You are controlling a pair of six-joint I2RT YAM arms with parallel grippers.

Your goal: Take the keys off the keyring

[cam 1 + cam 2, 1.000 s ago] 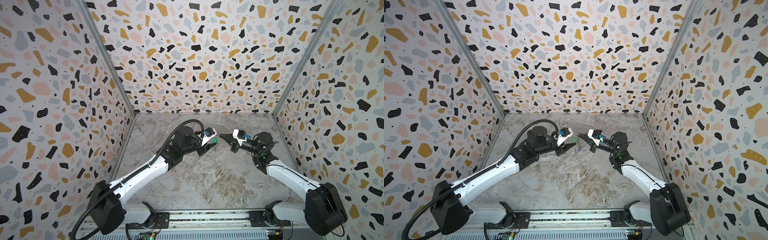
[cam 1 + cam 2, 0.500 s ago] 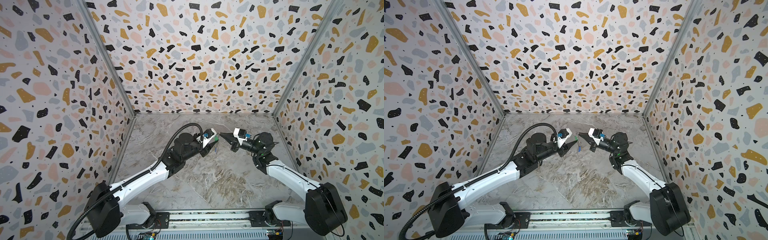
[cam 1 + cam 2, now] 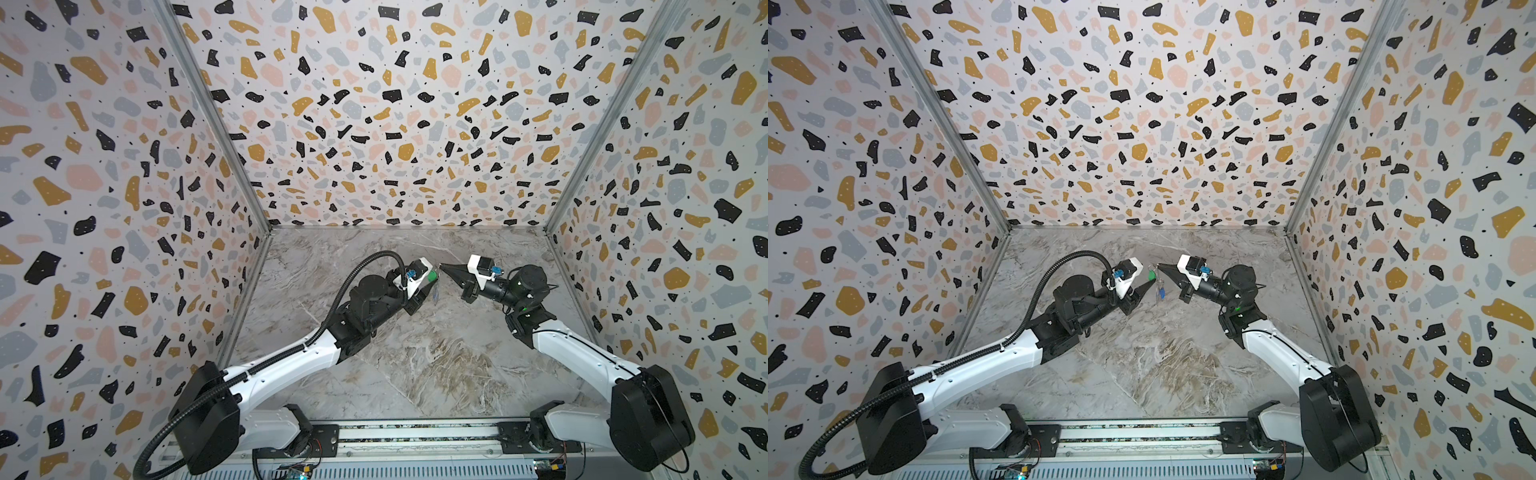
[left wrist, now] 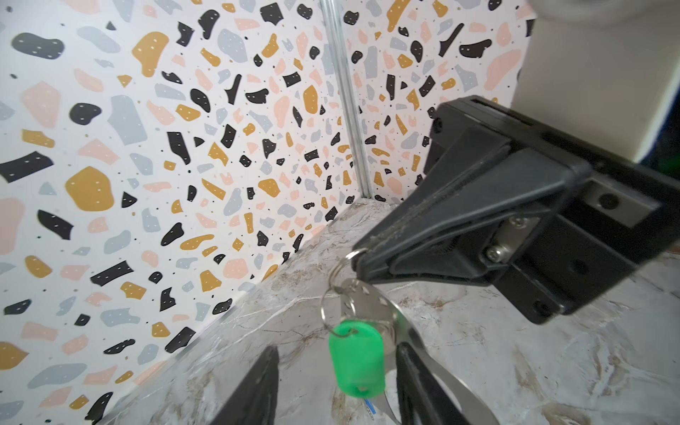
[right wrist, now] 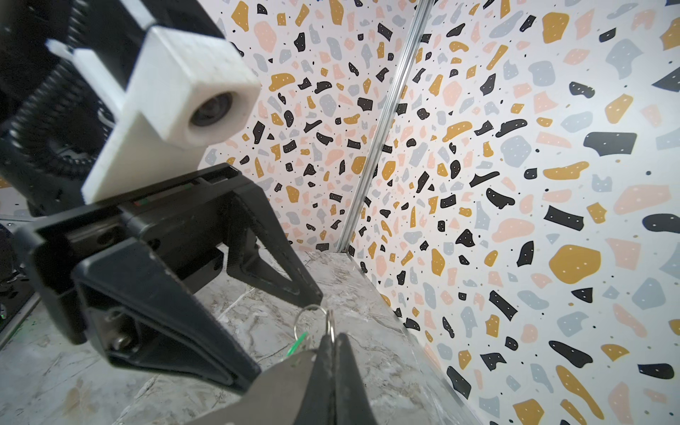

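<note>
The bunch hangs in the air at mid-floor. My right gripper [image 5: 331, 340] is shut on its wire split ring [image 5: 309, 312], seen also in the left wrist view [image 4: 336, 272]. Below the ring dangle the green-tagged key [image 4: 356, 362], the flat metal keyring [image 4: 371, 305] and a blue-tagged key [image 3: 1162, 293]. The green tag [image 3: 432, 275] shows in both top views. My left gripper [image 4: 338, 390] is open. Its fingers [image 4: 257, 386] straddle the green tag, which hangs closer to one finger, with a clear gap to the other.
Marble-patterned floor [image 3: 415, 353] enclosed by terrazzo walls [image 3: 395, 124] on three sides. Both arms meet near the back middle. The arm bases and a rail [image 3: 415, 440] run along the front edge.
My left arm has shifted its elbow and wrist, keeping its gripper at the green tag. The right arm and the hanging bunch have stayed in place.
</note>
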